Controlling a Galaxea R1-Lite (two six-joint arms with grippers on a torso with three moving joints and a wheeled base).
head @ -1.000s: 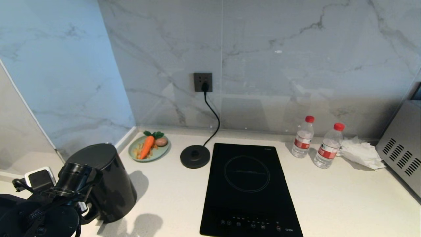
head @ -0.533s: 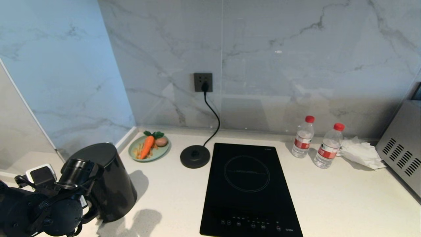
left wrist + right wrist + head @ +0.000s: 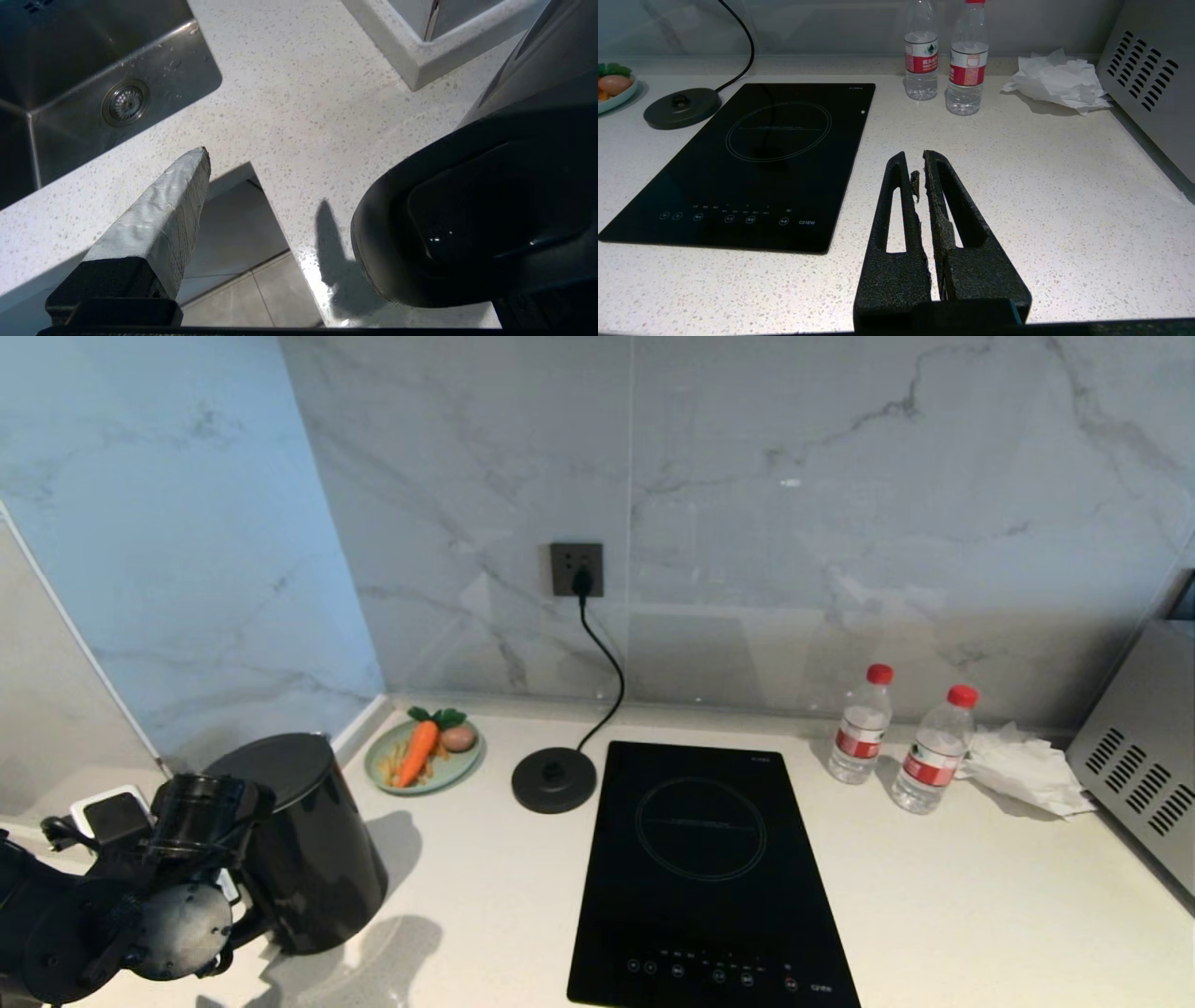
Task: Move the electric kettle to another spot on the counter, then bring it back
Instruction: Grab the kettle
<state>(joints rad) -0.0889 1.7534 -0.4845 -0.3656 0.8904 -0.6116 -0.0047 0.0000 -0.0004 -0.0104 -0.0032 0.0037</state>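
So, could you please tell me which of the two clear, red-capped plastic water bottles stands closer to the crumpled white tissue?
The right-hand clear plastic water bottle, next to the crumpled white tissue; the other bottle stands nearer the black glass induction hob.

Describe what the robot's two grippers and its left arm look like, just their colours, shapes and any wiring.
The left arm is black with rounded joint housings, a cylindrical wrist and thin black cables along it. One finger of the left gripper shows as a tapered wedge wrapped in grey tape on a black mount. The right gripper has two matte black, tapered fingers with long slot cut-outs and rough, worn inner pads.
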